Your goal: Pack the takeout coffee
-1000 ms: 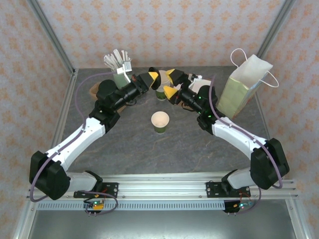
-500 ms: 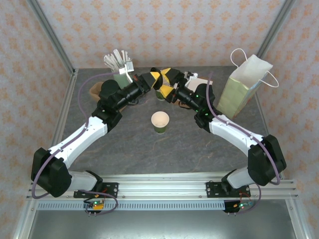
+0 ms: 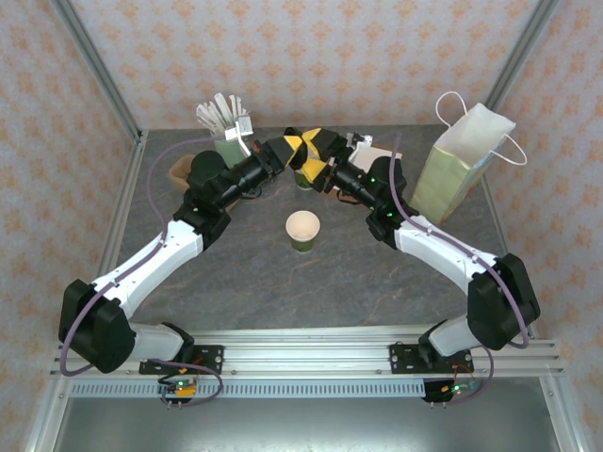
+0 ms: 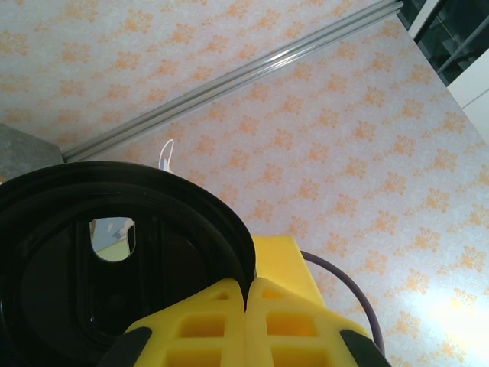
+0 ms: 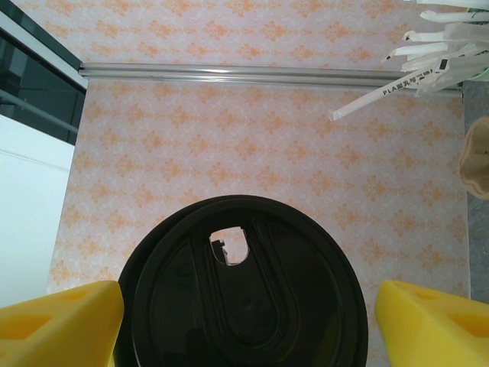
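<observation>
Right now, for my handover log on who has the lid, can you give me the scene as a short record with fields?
left gripper: shut, pinching the rim of the black lid
right gripper: open, one finger on each side of the lid
open cup: upright mid-table, no lid, nearer the arm bases than the grippers
paper bag: standing at far right, mouth open
stick tumbler: far left, behind the left arm
</observation>
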